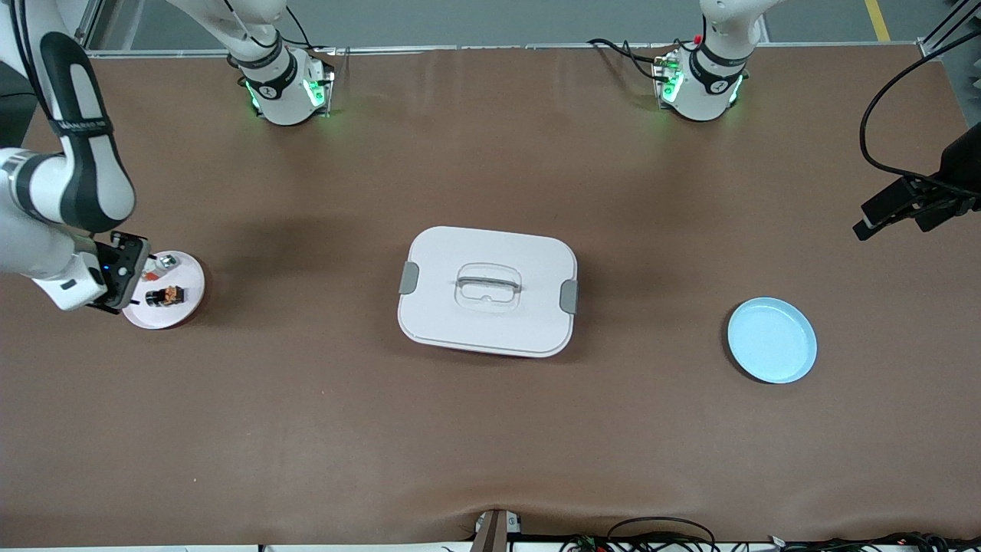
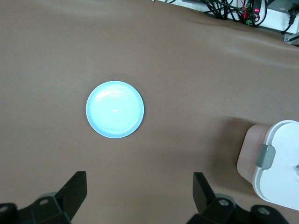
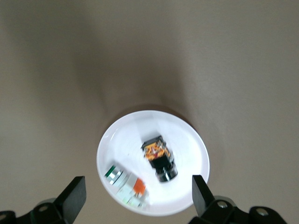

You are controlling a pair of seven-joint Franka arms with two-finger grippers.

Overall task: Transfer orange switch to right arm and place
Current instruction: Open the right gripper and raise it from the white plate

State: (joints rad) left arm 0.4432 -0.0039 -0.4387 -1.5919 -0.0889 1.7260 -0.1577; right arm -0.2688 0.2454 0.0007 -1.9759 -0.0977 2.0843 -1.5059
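Orange-and-black blocky switch point(image 3: 159, 160) lies in the round white plate point(image 3: 187, 140), placed. My right claw point(image 3: 135, 203) hangs released over it; my left claw point(image 2: 140, 200) waits spread over the brown table point(image 2: 187, 70).

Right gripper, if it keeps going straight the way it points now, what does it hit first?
Probably the white plate: the open right gripper points down at it, where the orange switch lies. Depth is unclear.
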